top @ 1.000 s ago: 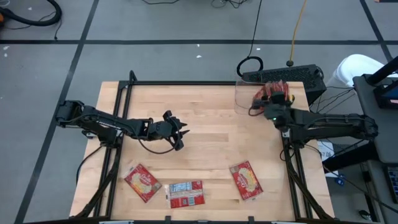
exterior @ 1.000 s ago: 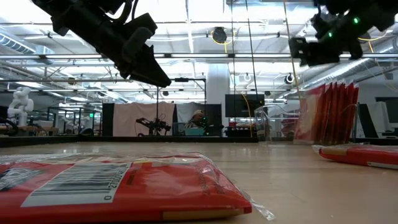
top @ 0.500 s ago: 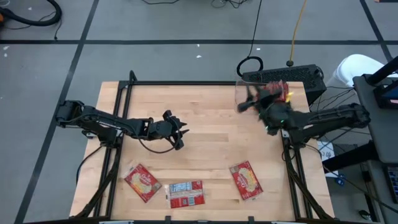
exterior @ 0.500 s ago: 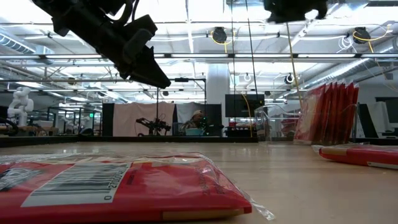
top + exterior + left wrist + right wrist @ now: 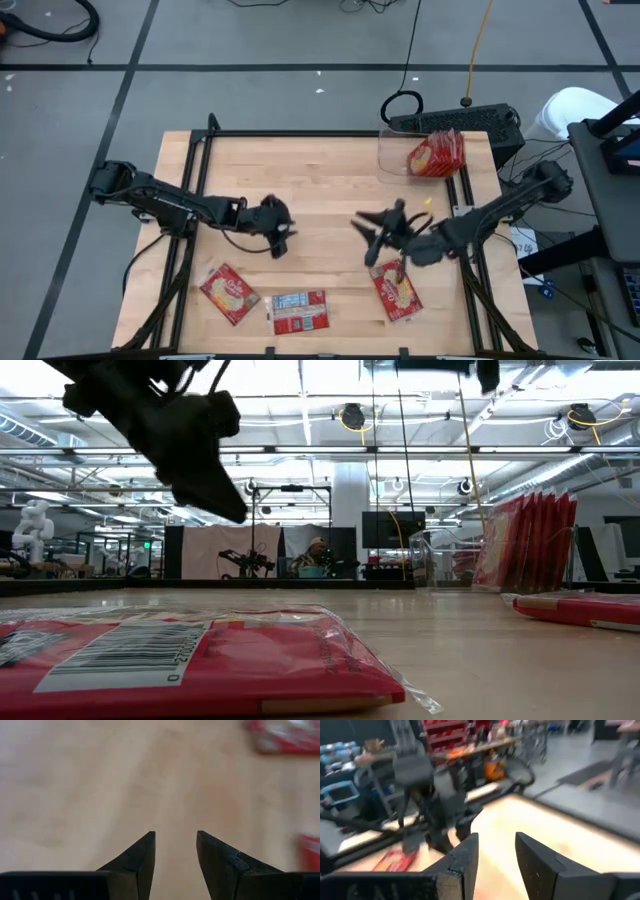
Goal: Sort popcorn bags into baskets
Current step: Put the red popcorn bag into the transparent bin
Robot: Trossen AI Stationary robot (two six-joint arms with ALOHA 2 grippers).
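Red, glossy and flat, three rectangular popcorn packets remain loose on the pale wooden worktop (image 5: pixel 330 170) along its near edge: one with a cream round picture (image 5: pixel 229 293) at the left, one turned to its white barcode panel (image 5: pixel 299 312) just beside it, and a third cream-pictured packet (image 5: pixel 397 291) further right. Several more red packets stand on edge in the small clear plastic bin with rounded corners (image 5: pixel 393 152) at the far right corner.

The step in hand looks like a reach for the next packet. The right gripper (image 5: pixel 378 232) hangs empty over the middle of the worktop, just beyond the right-hand packet, its jaws spread with nothing between them. The left gripper (image 5: pixel 280 232) hovers left of centre, above bare wood, its jaws likewise apart and empty.

The next move, as I judge it, calls for the right gripper to come down at the right end of the middle, barcode-side-up packet, with the left gripper coming to its left end. The film wrapper looks slick and slightly pillowed, with a crimped clear seam at the end, so a grip near the seam may slip; the packet lies flush on the smooth wood, leaving little room to get a finger beneath.
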